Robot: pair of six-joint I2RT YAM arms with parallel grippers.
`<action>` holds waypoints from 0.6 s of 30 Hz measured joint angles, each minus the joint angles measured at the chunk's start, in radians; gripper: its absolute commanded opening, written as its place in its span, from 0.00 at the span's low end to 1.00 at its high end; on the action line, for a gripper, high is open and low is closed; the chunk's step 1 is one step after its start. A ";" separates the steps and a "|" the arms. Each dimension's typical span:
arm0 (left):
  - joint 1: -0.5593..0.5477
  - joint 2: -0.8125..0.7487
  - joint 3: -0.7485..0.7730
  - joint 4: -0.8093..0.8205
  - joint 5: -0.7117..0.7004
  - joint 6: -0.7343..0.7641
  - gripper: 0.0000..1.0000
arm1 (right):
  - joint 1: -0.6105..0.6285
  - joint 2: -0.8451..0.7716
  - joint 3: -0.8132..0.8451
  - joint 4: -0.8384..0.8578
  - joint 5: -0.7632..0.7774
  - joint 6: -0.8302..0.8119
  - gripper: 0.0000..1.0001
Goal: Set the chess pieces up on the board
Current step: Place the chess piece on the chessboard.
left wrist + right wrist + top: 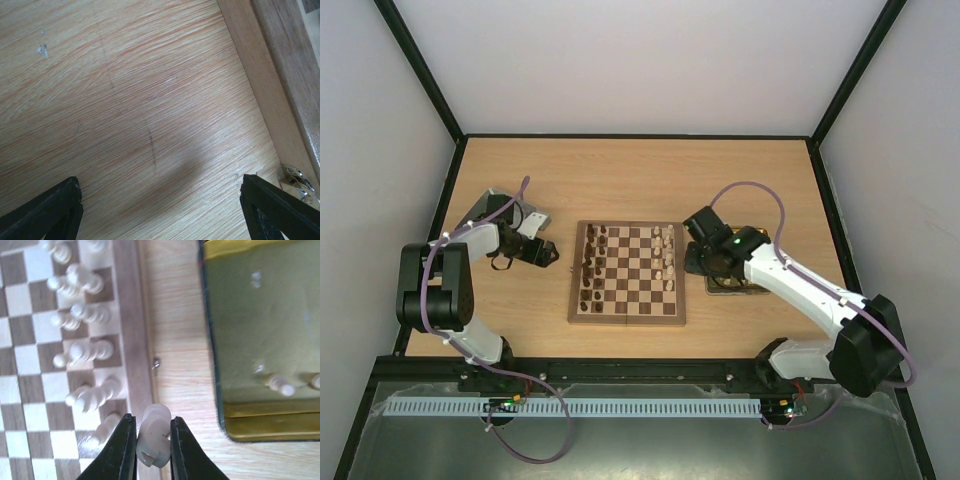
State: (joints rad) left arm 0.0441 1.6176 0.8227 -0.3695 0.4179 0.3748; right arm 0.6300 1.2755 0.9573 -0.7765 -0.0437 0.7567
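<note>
Chess pieces [666, 262] stand in rows along the board's [625, 319] two side edges, dark on its left, cream on its right. My right gripper [152, 422] pinches one cream piece [154, 437] over the board's right border. My left gripper [159, 178] gapes wide above the table [125, 100], just left of the board.

Narrow strip of bare table [175, 305] between board [127, 305] and gold tray [260, 315], cream pieces [90, 315] crowded along that border
</note>
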 measured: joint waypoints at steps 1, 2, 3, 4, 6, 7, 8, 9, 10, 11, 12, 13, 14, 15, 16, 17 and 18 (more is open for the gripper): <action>0.000 0.000 0.000 0.000 0.000 0.000 0.87 | 0.030 0.000 0.000 -0.003 0.005 0.013 0.02; 0.000 0.000 0.000 0.000 0.000 0.000 0.87 | 0.053 0.001 0.000 -0.005 0.010 0.021 0.02; 0.000 0.000 0.000 0.000 0.000 0.000 0.86 | 0.076 0.002 0.000 -0.005 0.014 0.032 0.02; 0.000 0.000 0.000 0.000 0.000 0.000 0.87 | 0.097 0.003 0.000 -0.005 0.018 0.040 0.02; -0.001 0.000 0.000 0.000 0.000 0.000 0.87 | 0.128 0.008 0.000 -0.005 0.021 0.056 0.02; -0.001 0.000 0.000 -0.001 0.000 0.000 0.87 | 0.144 0.013 -0.001 -0.005 0.023 0.064 0.02; -0.002 0.000 0.000 -0.001 0.000 0.000 0.87 | 0.161 0.019 -0.003 -0.005 0.024 0.075 0.02; -0.002 0.000 0.000 -0.001 0.000 0.000 0.87 | 0.173 0.024 -0.006 -0.005 0.026 0.082 0.02; -0.002 0.000 0.000 -0.001 0.000 0.000 0.87 | 0.190 0.031 -0.010 -0.005 0.029 0.090 0.02; -0.002 0.000 0.000 -0.001 0.000 0.000 0.87 | 0.201 0.035 -0.011 -0.005 0.030 0.095 0.02; -0.002 0.000 0.000 -0.001 0.000 0.000 0.87 | 0.219 0.042 -0.013 -0.005 0.032 0.102 0.02; -0.002 0.000 0.000 -0.002 0.000 0.000 0.87 | 0.231 0.048 -0.013 -0.005 0.034 0.106 0.02; -0.002 0.000 0.000 -0.002 0.000 0.000 0.87 | 0.245 0.055 -0.013 -0.004 0.036 0.112 0.03; -0.002 0.000 0.000 -0.002 0.000 0.000 0.87 | 0.257 0.063 -0.013 -0.004 0.037 0.117 0.02; -0.002 0.000 0.000 -0.002 0.000 0.000 0.87 | 0.266 0.069 -0.013 -0.004 0.039 0.121 0.02; -0.002 0.000 0.000 -0.002 0.001 0.000 0.87 | 0.272 0.076 -0.013 -0.004 0.040 0.124 0.03; -0.002 0.000 0.000 -0.002 0.001 0.000 0.87 | 0.277 0.082 -0.013 -0.004 0.040 0.125 0.03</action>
State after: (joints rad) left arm 0.0422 1.6176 0.8227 -0.3714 0.4187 0.3748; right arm 0.9073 1.3579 0.9440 -0.7807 -0.0036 0.8818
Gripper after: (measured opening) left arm 0.866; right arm 0.104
